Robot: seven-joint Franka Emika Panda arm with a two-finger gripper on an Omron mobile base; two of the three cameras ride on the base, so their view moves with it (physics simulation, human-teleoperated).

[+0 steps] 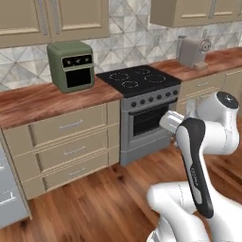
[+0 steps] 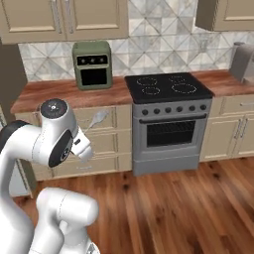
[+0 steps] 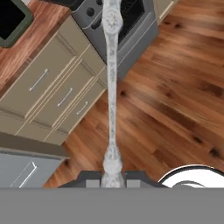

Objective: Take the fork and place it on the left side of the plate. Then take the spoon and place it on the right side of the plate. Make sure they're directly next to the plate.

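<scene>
Two fingertips (image 3: 113, 177) of mine are clenched on the spoon (image 3: 112, 87), and in the hand view its thin grey handle runs straight up the middle of the picture from between them, out over the wooden floor (image 3: 175, 87) and a bank of beige drawers (image 3: 52, 92). My gripper (image 3: 113, 180) sits at the very bottom of that view, jaws drawn in tight against the handle's end.

From the right base view I see my arm folded up close to my body, the round white joint (image 2: 53, 111) raised in front of the drawers, and the spoon's oval bowl (image 2: 99, 117) poking out up and to the right of my hand, well above the floor. From the left base view my forearm (image 1: 196, 165) hangs steeply downward with its dark strip facing the camera; the spoon itself I cannot make out there.

That left view gives me the grey machine (image 1: 194, 52) on the far counter, which the right view cuts at its edge. Both base views show the green oven box (image 2: 92, 64) on the wooden counter (image 2: 49, 94) beside the black stove (image 2: 166, 84).

Only the hand view catches a curved white rim with a dark edge (image 3: 192, 175) at lower right; I cannot tell what it is.
</scene>
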